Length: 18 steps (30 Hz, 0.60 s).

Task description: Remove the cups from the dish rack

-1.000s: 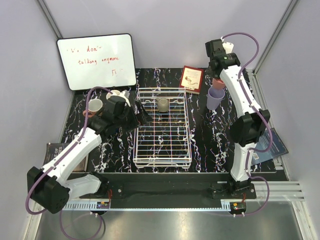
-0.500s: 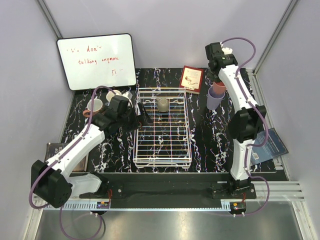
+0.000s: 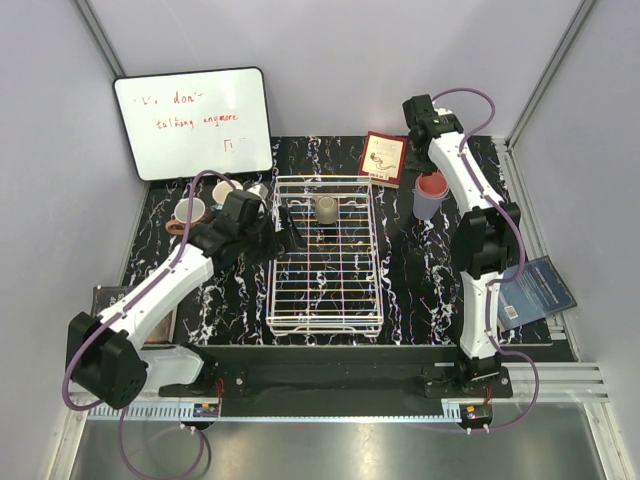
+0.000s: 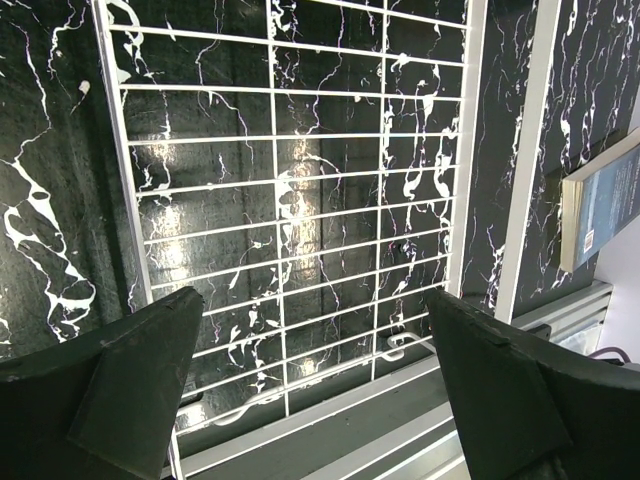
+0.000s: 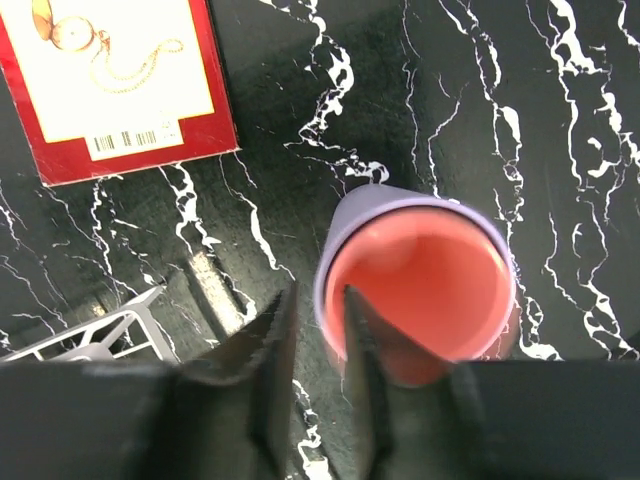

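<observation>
The white wire dish rack (image 3: 322,290) lies mid-table and holds one grey-beige cup (image 3: 326,208) at its far end. My left gripper (image 3: 287,228) is open and empty at the rack's far left edge; in the left wrist view (image 4: 312,296) it spreads wide over the rack's grid (image 4: 300,200). The lavender tumbler (image 3: 430,204) stands right of the rack with the salmon cup (image 3: 432,186) nested inside. In the right wrist view my right gripper (image 5: 318,292) hangs above the tumbler's rim (image 5: 335,235) and the salmon cup (image 5: 430,280). Its jaws are a narrow gap apart and hold nothing.
Three cups stand left of the rack: a brownish mug (image 3: 188,212), a pale one (image 3: 225,190) and a light grey one (image 3: 258,190). A whiteboard (image 3: 192,120) leans at the back left. A red booklet (image 3: 384,157) lies behind the rack. A blue book (image 3: 535,288) lies at the right.
The salmon cup went from above the tumbler down into it. My right gripper came down with it and let go. My left gripper stayed about where it was by the rack.
</observation>
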Tool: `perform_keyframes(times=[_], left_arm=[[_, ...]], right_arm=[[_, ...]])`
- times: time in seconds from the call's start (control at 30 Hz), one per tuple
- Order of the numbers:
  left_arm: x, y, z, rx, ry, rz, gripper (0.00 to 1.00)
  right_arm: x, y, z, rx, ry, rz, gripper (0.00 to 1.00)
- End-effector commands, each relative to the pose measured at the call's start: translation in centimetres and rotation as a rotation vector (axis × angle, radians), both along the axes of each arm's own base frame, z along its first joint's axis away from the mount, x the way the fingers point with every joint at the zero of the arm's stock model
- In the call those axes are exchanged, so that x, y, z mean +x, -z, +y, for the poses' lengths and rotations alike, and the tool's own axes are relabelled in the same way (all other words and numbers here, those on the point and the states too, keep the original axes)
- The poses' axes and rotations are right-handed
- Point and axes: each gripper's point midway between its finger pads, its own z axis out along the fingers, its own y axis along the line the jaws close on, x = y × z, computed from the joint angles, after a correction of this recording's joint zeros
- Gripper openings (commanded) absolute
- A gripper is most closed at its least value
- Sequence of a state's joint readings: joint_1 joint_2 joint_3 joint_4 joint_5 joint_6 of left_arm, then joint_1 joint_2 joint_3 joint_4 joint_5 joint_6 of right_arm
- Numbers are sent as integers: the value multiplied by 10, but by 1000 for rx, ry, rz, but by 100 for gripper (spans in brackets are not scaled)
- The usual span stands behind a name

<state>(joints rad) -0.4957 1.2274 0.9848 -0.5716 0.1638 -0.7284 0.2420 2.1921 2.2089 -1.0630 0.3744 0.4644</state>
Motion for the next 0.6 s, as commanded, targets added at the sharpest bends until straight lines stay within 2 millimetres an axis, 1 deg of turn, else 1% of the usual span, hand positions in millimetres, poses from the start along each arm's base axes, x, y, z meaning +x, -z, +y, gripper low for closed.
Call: perform_keyframes(times=[0.0, 0.07, 0.1, 0.13, 0.17, 0.23, 0.27, 0.3, 0.33, 0.37, 0.4, 0.43, 0.47, 0.5, 0.53, 0.57], left_arm=[[17, -27, -10, -29, 25, -87, 99], [19, -29, -11, -28, 25, -93, 99], [21, -30, -12, -27, 28, -95, 99], [22, -32, -12, -26, 27, -100, 99], [24, -32, -13, -21, 31, -104, 99], [29, -34, -13, -11, 32, -117, 99], [32, -35, -12, -3, 28, -125, 99], [37, -37, -14, 3, 31, -131, 99], [41, -37, -14, 20, 37, -146, 99], [45, -39, -14, 30, 41, -158, 99], [52, -39, -17, 42, 48, -161, 99], [58, -39, -16, 69, 56, -175, 99], [64, -40, -17, 81, 62, -185, 99], [74, -38, -21, 95, 69, -186, 99], [79, -37, -22, 114, 78, -187, 99], [88, -34, -18, 165, 68, -200, 99]], right_arm=[[7, -48, 5, 40, -9, -128, 37], [7, -68, 8, 63, -17, -171, 44], [6, -74, 8, 70, -19, -183, 51], [6, -81, 10, 81, -22, -201, 54], [2, -95, 9, 95, -26, -226, 55], [-5, -111, 17, 139, -55, -252, 60], [-14, -131, 24, 186, -87, -289, 61], [-14, -145, 32, 226, -115, -337, 63], [-21, -140, 38, 259, -147, -329, 65], [-38, -170, 55, 353, -235, -388, 67], [-40, -165, 64, 397, -275, -414, 69], [-50, -172, 73, 447, -325, -438, 71], [-76, -201, 84, 532, -400, -496, 73], [-83, -190, 91, 569, -426, -493, 73], [-94, -193, 94, 602, -456, -503, 74], [-118, -211, 100, 652, -508, -532, 75]])
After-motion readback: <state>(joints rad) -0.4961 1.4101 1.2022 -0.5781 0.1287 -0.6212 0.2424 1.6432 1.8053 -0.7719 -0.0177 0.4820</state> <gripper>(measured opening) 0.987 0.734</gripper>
